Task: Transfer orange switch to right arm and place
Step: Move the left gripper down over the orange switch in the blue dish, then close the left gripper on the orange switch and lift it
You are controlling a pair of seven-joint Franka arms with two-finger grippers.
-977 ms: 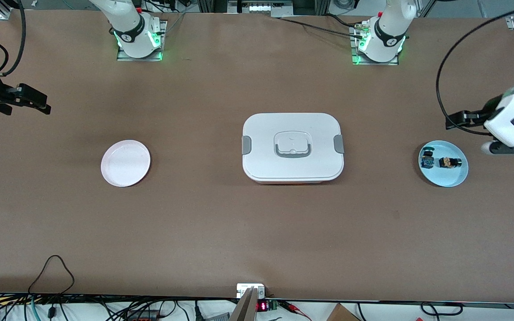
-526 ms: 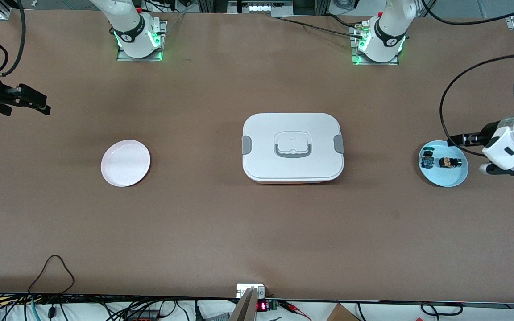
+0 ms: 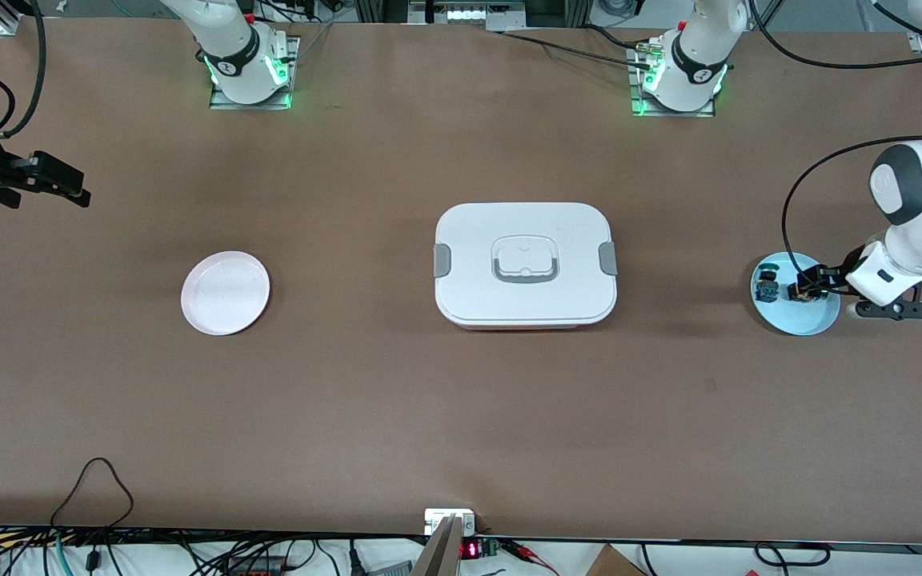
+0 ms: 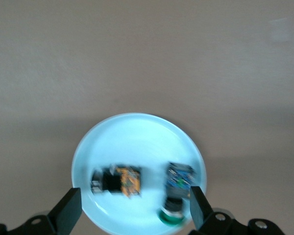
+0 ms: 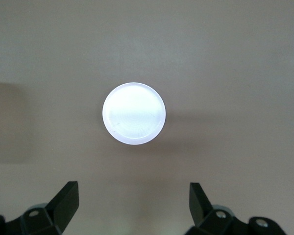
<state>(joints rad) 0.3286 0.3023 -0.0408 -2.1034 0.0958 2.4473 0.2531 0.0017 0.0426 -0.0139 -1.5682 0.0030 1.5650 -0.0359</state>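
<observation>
The orange switch [image 3: 802, 292] [image 4: 119, 179], black with an orange part, lies in a light blue plate [image 3: 807, 320] [image 4: 137, 139] at the left arm's end of the table. A black-and-blue switch [image 3: 767, 286] [image 4: 180, 177] lies beside it in the same plate. My left gripper [image 3: 811, 285] [image 4: 134, 206] is coming down open over the plate, with both switches below its fingers and touching neither. My right gripper [image 3: 75, 190] [image 5: 134, 200] waits open and empty in the air at the right arm's end of the table.
A pink plate [image 3: 225, 292] [image 5: 134, 113] lies empty toward the right arm's end. A white lidded box [image 3: 525, 264] with grey latches stands at the table's middle. Cables run along the table edge nearest the front camera.
The left arm has swung in and down, bringing its gripper from beside the blue plate to over it. The right arm has not moved.
</observation>
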